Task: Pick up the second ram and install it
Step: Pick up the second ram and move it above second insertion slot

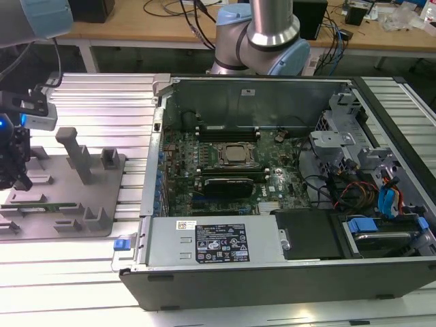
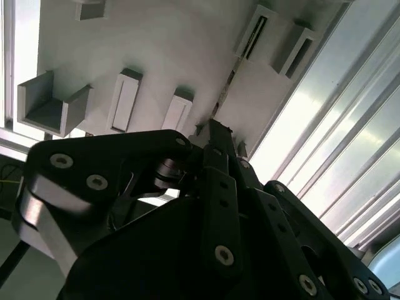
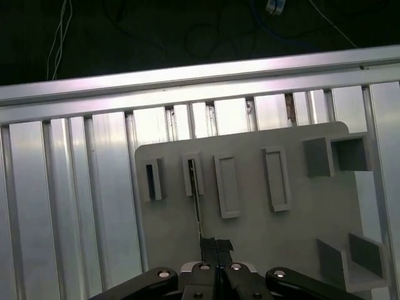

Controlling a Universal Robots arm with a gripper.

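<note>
Your hand [image 3: 215, 245] hangs over the grey fixture plate [image 1: 102, 219] on the slatted desk [image 1: 88, 95], at the exterior view's left and well apart from the open computer case [image 1: 204, 272]. Its 2 fingers [image 3: 208, 245] are drawn together with barely a seam between them, so count it as clenched. Nothing is pinched in that seam. The second ram [image 1: 41, 204] lies along the near part of the plate, a thin green strip just beside the hand's tip in the exterior view. In the first wrist view it reads as 1 dark line on edge [image 3: 196, 200], running from a slot in the plate straight toward the fingertips. The second wrist view shows the same line ending at the tip of the hand [image 2: 215, 128], though the tip is still some centimetres above it. Judge the stick as very light, stiff along its length and easily cracked if twisted. Its faces are smooth and its small chips are not to be squeezed. The sound place to hold it looks to be across the 2 flat faces near the middle of the upper long edge, leaving the contact edge untouched. The motherboard [image 1: 272, 194] sits inside the case, far from the hand.
</note>
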